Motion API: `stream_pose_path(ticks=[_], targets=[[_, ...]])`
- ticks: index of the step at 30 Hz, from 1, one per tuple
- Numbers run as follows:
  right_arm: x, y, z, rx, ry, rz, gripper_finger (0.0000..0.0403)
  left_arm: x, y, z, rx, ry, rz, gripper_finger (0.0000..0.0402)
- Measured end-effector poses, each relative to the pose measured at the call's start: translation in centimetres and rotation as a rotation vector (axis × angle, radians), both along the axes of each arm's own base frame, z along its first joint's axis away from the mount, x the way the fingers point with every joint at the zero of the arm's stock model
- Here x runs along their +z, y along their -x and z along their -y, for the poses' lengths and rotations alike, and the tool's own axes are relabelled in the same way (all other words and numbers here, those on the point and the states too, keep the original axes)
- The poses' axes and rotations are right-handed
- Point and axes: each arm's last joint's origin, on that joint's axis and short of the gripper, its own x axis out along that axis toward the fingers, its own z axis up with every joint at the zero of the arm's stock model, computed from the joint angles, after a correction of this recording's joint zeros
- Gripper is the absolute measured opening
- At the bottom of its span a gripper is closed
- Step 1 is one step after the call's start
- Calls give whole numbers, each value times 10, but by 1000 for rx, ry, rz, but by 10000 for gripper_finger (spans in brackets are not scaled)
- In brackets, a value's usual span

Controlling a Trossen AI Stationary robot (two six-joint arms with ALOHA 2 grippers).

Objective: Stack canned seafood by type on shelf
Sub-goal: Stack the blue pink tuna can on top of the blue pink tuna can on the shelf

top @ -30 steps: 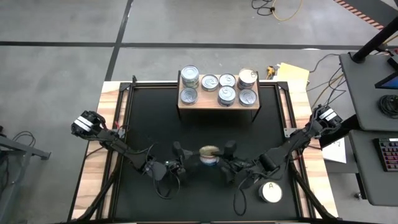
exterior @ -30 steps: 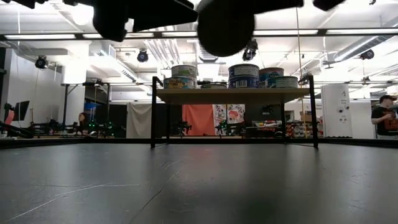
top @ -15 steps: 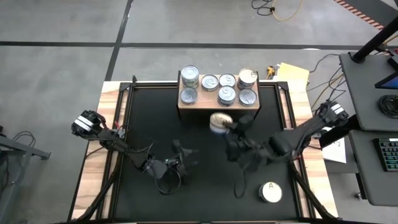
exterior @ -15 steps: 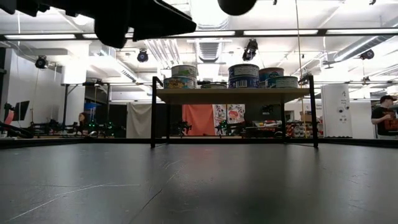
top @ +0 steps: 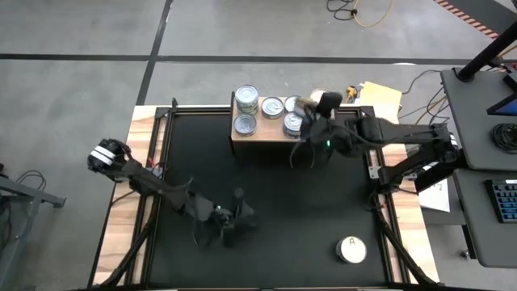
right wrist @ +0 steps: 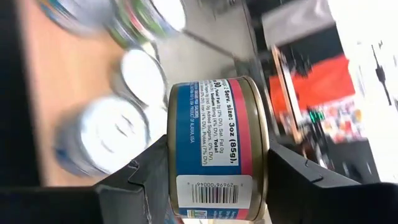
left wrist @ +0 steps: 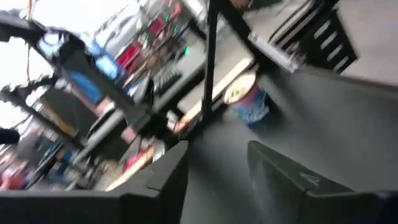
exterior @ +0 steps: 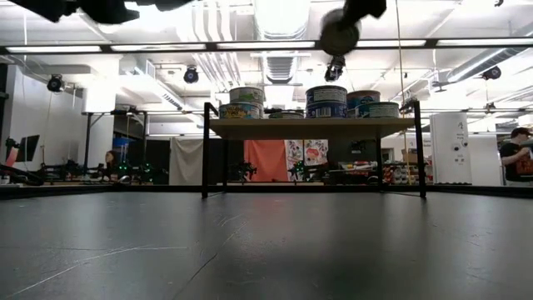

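Note:
The shelf (top: 260,137) stands at the table's far edge and carries several silver-topped tins (top: 245,124), some in stacks (exterior: 326,100). My right gripper (top: 308,107) hovers over the shelf's right part, shut on a gold-topped can (top: 304,102) with a blue and pink label (right wrist: 214,149). My left gripper (top: 241,212) stands open and empty (left wrist: 214,180) over the table's near middle. A white-topped can marked "A" (top: 350,249) rests on its base at the near right, and also shows in the left wrist view (left wrist: 249,102). My right gripper pinches the can between its two fingers, one finger (right wrist: 140,177) on each flat end (right wrist: 266,155). The label wall faces the wrist camera. The can is lifted clear above the shelf's tins and tilted, its gold end showing from above.
The black tabletop (top: 266,186) lies bare between the shelf and my left gripper. The shelf's dark legs (exterior: 205,150) stand on it. A desk with a keyboard (top: 502,198) is off the table's right side. People stand in the room beyond (exterior: 510,154).
My right gripper has carried the gold-topped can up and away from the table's near middle toward the far edge, ending over the shelf's right part. My left gripper, which stood at the can a second ago, stays behind near the middle and has turned toward the right.

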Motion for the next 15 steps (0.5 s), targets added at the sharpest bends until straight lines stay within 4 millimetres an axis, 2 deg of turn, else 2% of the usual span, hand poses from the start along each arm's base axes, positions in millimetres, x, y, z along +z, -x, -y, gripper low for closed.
stream_pose_path(ticks=[6,10,15], targets=[[-2,10,30,-104,-1,-70,188,30,25,-46,-137,102,92,96],[-5,10,39,-132,-3,-94,187,39,46,-76,-87,246,127,80],[-14,5,45,-145,-4,-175,188,40,62,-89,-50,347,139,77]])
